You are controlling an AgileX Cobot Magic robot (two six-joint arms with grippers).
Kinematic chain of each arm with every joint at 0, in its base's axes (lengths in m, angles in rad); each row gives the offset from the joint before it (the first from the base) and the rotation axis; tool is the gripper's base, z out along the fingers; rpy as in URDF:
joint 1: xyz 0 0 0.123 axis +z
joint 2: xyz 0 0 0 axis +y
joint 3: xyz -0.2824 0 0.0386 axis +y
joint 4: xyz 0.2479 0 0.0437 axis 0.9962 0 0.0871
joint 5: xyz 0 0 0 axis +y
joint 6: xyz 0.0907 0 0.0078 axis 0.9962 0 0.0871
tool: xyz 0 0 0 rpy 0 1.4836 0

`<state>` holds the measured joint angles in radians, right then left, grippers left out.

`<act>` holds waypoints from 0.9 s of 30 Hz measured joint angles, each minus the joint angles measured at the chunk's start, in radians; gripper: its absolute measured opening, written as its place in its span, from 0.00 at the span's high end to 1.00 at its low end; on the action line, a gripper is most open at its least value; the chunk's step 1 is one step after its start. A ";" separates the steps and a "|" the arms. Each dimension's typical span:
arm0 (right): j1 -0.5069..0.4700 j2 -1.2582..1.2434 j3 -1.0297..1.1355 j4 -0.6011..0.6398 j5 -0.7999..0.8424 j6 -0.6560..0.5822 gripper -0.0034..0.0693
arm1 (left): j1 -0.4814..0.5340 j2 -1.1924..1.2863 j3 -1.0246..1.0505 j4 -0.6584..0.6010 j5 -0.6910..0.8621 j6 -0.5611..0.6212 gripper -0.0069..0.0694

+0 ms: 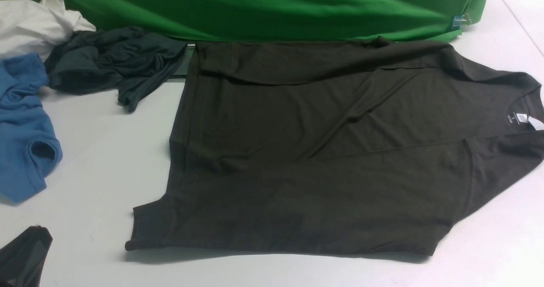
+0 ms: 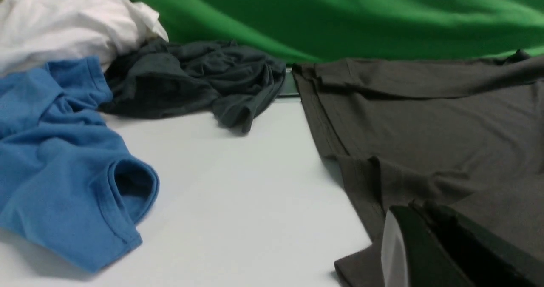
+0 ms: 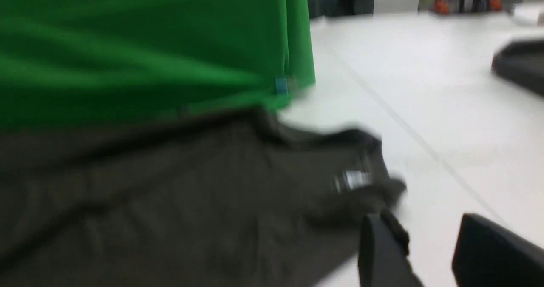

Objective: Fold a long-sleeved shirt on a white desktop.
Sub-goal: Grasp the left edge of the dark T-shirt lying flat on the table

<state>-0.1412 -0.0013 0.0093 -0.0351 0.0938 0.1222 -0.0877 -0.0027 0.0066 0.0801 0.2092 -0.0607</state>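
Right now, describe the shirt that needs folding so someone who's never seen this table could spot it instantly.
Start at the green backdrop behind the white desktop; spread flat just in front of it lies the long-sleeved shirt. It is the largest piece, dark olive-brown with a white neck label, unlike the crumpled teal-grey garment and blue shirt at the left.

front view high, facing forward; wrist views low, close; all share shirt (image 1: 318, 151).
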 joint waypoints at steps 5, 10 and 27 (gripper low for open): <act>0.000 0.000 0.000 0.001 -0.179 0.166 0.62 | 0.000 0.000 0.000 0.000 -0.079 0.000 0.88; 0.000 0.000 0.000 0.002 -0.273 0.365 0.62 | 0.000 0.000 0.000 0.000 -0.171 0.003 0.88; 0.000 0.199 -0.254 0.004 -0.576 0.526 0.62 | 0.000 0.088 -0.138 -0.251 -0.717 -0.056 0.88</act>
<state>-0.1412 0.1975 -0.2451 -0.0313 -0.4821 0.6478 -0.0877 0.0849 -0.1318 -0.1712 -0.5082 -0.1172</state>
